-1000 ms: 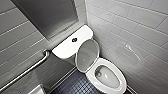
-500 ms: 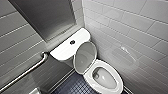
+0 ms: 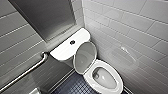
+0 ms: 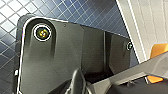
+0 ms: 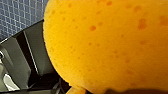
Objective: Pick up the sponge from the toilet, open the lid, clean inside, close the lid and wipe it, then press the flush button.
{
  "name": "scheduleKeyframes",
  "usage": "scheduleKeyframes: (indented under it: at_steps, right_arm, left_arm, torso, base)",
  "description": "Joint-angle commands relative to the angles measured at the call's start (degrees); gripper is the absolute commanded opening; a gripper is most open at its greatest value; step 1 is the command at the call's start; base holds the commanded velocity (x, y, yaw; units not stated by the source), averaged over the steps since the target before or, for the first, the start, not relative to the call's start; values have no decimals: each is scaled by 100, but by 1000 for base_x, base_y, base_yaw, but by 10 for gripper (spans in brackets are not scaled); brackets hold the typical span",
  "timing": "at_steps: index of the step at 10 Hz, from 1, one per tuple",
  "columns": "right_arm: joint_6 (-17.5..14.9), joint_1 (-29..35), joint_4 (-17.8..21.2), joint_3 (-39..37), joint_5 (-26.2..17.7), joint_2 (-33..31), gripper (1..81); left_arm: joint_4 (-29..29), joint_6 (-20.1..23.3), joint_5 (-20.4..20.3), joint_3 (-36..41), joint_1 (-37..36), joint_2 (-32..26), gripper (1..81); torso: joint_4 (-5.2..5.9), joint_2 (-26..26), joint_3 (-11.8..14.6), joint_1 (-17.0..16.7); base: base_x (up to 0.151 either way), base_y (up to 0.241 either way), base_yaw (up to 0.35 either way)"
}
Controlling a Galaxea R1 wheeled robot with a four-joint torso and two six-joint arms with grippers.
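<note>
The sponge (image 5: 107, 45) sits hard against our right wrist, so our right arm is the nearer. We cannot tell whether either gripper is closed. The toilet (image 3: 102, 64) lies ahead, lid (image 3: 85, 56) raised, bowl nearer than the tank (image 3: 66, 48).

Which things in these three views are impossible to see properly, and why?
- the toilet: head view; the front of the bowl is cut off by the lower edge, and the inside of the bowl is blurred.
- the flush button: head view; too small for detail.
- the sponge: right wrist view; its outline is cut off by the picture edges.
- orange patch: left wrist view; partly behind the robot's bar, perhaps the sponge.
- grab bar: head view; cut off at the left edge.
</note>
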Motion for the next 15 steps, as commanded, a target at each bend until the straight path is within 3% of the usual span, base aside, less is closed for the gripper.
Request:
scheduleKeyframes:
  at_steps: [1, 3, 6, 9, 10, 11, 13, 14, 15]
  right_arm:
    - [-170, -872, -561, -1419, 1567, 565, 10]
    - [-161, -1205, -587, -2405, 1876, 1084, 10]
    - [-152, -1566, -614, -3725, 1867, 2043, 10]
    - [-258, -1733, -526, -4428, 1788, 2509, 10]
    - [-614, -1786, -422, -4629, 1658, 2675, 10]
    - [-1233, -1838, -166, -4718, 1586, 2808, 10]
    - [-2841, -1953, 1065, -4692, 1490, 2940, 10]
    - [-3891, -1987, 2193, -4579, 1099, 2975, 10]
    - [-4634, -2023, 2946, -4500, 972, 2931, 10]
  left_arm:
    - [-294, 13, 623, 251, -310, -183, 811]
    - [-479, 13, 843, 251, -512, -227, 811]
    - [-796, 4, 852, 567, -891, -509, 811]
    - [-1226, 13, 896, 708, -1443, -649, 811]
    - [-1427, 13, 1019, 699, -1637, -658, 811]
    - [-1587, 13, 1037, 708, -1822, -658, 811]
    - [-1833, 13, 1037, 726, -2059, -658, 811]
    - [-1945, 4, 1037, 683, -2181, -649, 811]
    - [-2059, 4, 1037, 630, -2313, -641, 811]
  torso:
    - [0, 0, 0, 0]
    - [0, 0, 0, 0]
    - [0, 0, 0, 0]
    - [0, 0, 0, 0]
    - [0, 0, 0, 0]
    - [0, 0, 0, 0]
    - [-2, 0, 0, 0]
    - [-2, 0, 0, 0]
    - [-2, 0, 2, 0]
  base:
    - [0, 0, 0]
    - [0, 0, 0]
    - [0, 0, 0]
    - [0, 0, 0]
    - [0, 0, 0]
    - [0, 0, 0]
    - [0, 0, 0]
    - [0, 0, 0]
    - [0, 0, 0]
